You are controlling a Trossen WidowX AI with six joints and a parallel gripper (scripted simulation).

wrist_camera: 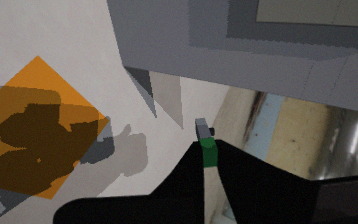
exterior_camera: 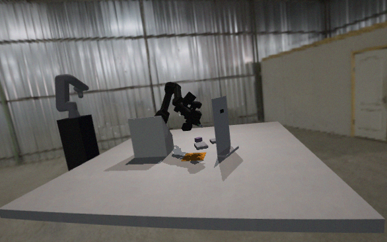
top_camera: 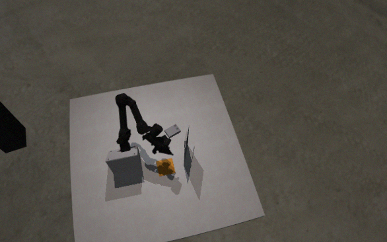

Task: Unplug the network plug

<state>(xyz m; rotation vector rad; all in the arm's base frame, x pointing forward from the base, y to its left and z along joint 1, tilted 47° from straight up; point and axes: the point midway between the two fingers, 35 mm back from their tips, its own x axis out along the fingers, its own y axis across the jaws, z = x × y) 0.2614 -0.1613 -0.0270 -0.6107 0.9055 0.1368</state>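
My gripper [top_camera: 172, 154] [exterior_camera: 199, 125] [wrist_camera: 206, 147] is shut on the network plug [wrist_camera: 209, 154], a small green body with a grey front end. It holds the plug in the air, clear of the panel and above the table. The orange marked square [top_camera: 171, 162] [exterior_camera: 204, 154] [wrist_camera: 39, 72] lies flat on the table below, with the arm's shadow across it. The upright grey panel [top_camera: 187, 160] [exterior_camera: 222, 132] [wrist_camera: 155, 45] stands apart from the plug. Its pale socket plate [wrist_camera: 305, 11] shows only in part at the top of the wrist view; the socket openings are hidden there.
The arm stands on a grey box base [top_camera: 127, 172] [exterior_camera: 147, 137]. Behind the square are a small grey box [exterior_camera: 201, 145], a purple block [exterior_camera: 198, 139] and another grey piece [exterior_camera: 212, 141]. A black pedestal [top_camera: 2, 122] [exterior_camera: 78, 142] stands beyond the table.
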